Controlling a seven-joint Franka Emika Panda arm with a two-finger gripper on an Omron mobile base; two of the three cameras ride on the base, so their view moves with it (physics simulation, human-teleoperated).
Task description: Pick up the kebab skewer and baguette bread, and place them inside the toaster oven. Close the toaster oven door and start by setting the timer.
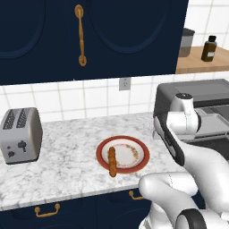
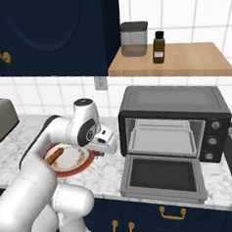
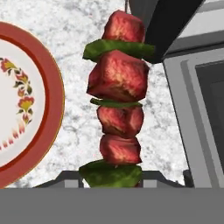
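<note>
In the hand view the kebab skewer [image 3: 117,94], with red meat chunks and green pieces, stands straight up from my gripper [image 3: 111,178], which is shut on its lower end. It hangs over the marble counter between the plate and the toaster oven door [image 3: 202,109]. The baguette bread [image 1: 112,162] [image 2: 54,155] lies on the red-rimmed plate [image 1: 144,154] [image 2: 68,172]. The toaster oven [image 2: 172,102] [image 1: 197,91] stands to the right with its door [image 2: 164,176] dropped open. My gripper [image 2: 108,144] hovers between plate and oven.
A silver two-slot toaster [image 1: 20,135] sits at the counter's left end. Above the oven, a wooden shelf [image 2: 183,64] holds a grey canister [image 2: 133,38] and a dark bottle [image 2: 158,47]. Dark blue cabinets hang overhead. The oven has knobs [image 2: 214,141] on its right side.
</note>
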